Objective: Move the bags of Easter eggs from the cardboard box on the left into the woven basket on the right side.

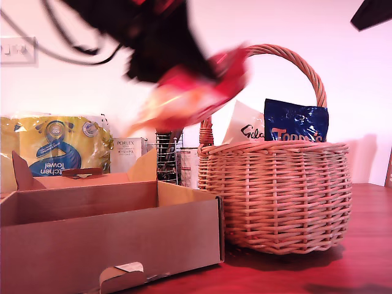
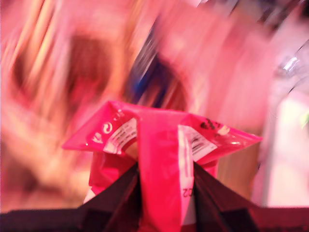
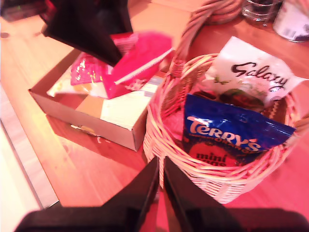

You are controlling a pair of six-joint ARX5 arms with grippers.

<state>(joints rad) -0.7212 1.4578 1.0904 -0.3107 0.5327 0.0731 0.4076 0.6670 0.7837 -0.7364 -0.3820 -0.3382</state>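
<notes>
One red Maltesers bag [image 2: 159, 169] pinched between jaws of my first gripper [image 2: 164, 193], held blurry above cardboard box [image 1: 110, 236]. My second gripper [image 3: 161, 181] closed on nothing, over woven basket [image 3: 166, 137]. Galaxy bag [image 3: 248, 72], Terry's bag [image 3: 227, 137] seen inside basket.

— Where's the red-and-white Maltesers bag [image 1: 190, 92]?
— In the air, blurred, above the gap between the cardboard box [image 1: 110, 236] and the woven basket [image 1: 282, 193], pinched by its top edge [image 2: 159, 145].
— And the basket?
— Round, light-tan wicker, upright, tall arched handle. A dark blue Terry's mini eggs bag [image 3: 227, 137] stands in it, with a white Galaxy bag [image 3: 251, 75] just behind, both poking above the rim.
— The box?
— Low brown corrugated tray, just beside the basket on the exterior view's left, its thumb tab facing front.
</notes>
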